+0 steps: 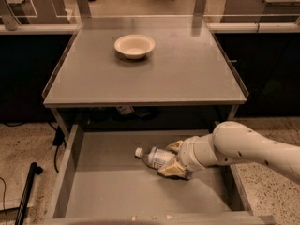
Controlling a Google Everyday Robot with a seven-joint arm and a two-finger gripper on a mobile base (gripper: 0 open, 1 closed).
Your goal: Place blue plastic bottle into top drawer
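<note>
Tan fingers sit one on each side of the blue plastic bottle, opening to let go of the end away from the cap. We judge this a release rather than a firm hold, since the fingers are opening. The gripper is down inside the top drawer, a little right of the drawer's middle. The white arm reaches in over the drawer's right wall.

The bottle lies on its side, with the white cap pointing toward the drawer's left wall. It appears to be at or just above the drawer floor, and we cannot tell whether it already rests there. A side grip near the base suits a low, flat set-down, because the wrist stays under the desk edge that overhangs the drawer's back. If so, the placing is nearly done, and what is left is to finish letting go and lift clear without dragging the bottle.

The drawer stands pulled out and holds nothing but the bottle and the fingers. Above and behind the drawer, over its left half, a cream bowl sits on the desk, and we see nothing inside it.
</note>
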